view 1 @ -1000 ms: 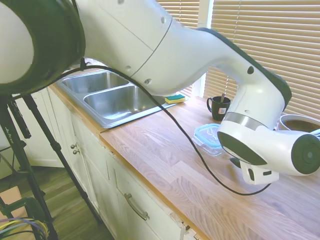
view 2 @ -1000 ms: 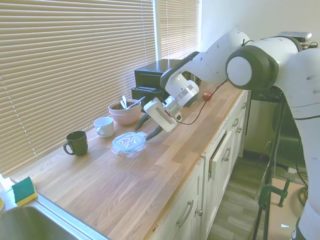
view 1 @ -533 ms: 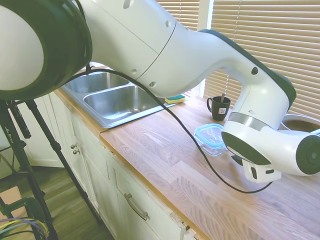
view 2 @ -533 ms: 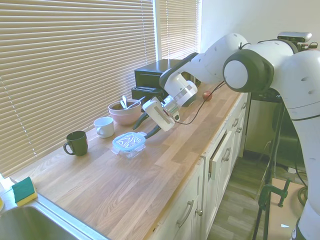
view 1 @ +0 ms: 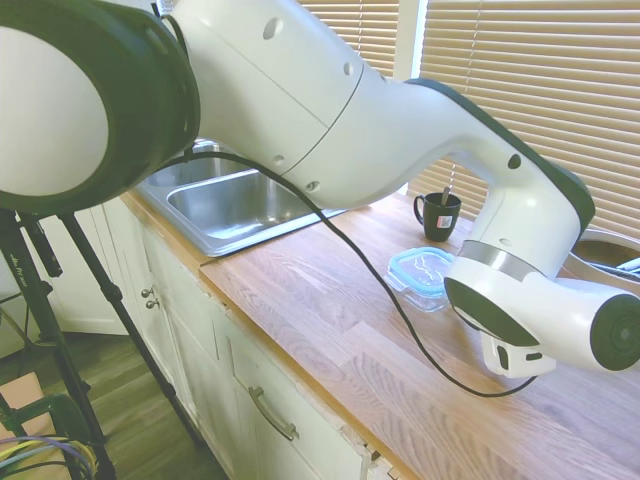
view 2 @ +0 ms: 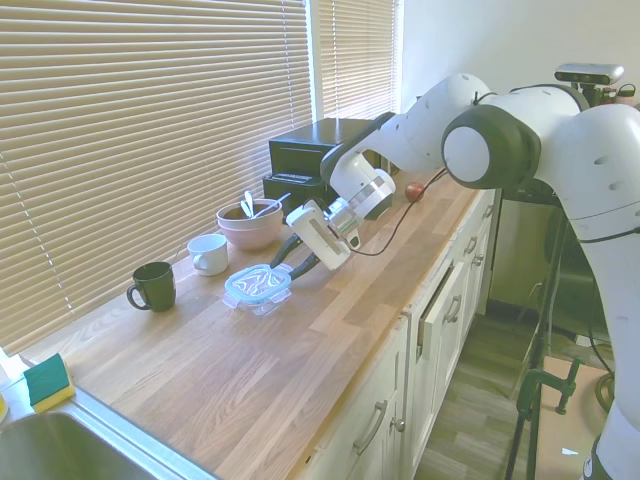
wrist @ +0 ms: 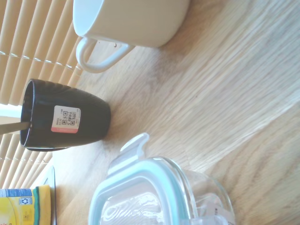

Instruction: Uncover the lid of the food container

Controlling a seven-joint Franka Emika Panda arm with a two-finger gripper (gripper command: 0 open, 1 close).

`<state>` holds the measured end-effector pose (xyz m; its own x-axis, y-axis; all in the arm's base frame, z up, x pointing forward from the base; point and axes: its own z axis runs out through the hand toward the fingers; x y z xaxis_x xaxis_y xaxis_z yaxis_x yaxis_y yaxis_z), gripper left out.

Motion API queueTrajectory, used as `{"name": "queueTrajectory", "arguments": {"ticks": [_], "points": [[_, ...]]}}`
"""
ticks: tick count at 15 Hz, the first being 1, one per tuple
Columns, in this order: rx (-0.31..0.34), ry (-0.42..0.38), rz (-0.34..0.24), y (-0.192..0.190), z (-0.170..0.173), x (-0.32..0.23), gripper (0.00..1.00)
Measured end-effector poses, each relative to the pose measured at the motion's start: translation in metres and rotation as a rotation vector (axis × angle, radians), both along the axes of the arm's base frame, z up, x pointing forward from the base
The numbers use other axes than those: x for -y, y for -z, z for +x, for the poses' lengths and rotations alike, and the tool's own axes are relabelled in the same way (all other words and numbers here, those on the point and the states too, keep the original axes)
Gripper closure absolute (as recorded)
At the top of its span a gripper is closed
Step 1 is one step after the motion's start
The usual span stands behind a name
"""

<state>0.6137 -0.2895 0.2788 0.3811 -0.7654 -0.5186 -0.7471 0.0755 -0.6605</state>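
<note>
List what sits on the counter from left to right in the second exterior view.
Sponge → dark mug → white cup → lidded food container → gripper → black box → small red thing.

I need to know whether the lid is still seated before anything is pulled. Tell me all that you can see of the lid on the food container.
The lid is square with rounded corners, clear plastic with a teal rim and pale clip tabs on its sides. It lies flat on the clear glass food container, which stands on the wooden counter. The gripper is open, close to its edge; I cannot tell whether it touches.
</note>
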Motion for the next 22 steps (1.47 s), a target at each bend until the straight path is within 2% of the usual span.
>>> {"name": "queueTrajectory", "arguments": {"ticks": [13,18,22], "points": [[0.054,-0.022,-0.036,-0.025,0.004,-0.003,1.00],[0.100,-0.049,-0.082,-0.068,0.005,-0.010,1.00],[0.136,-0.101,-0.123,-0.101,0.013,-0.036,1.00]]}}
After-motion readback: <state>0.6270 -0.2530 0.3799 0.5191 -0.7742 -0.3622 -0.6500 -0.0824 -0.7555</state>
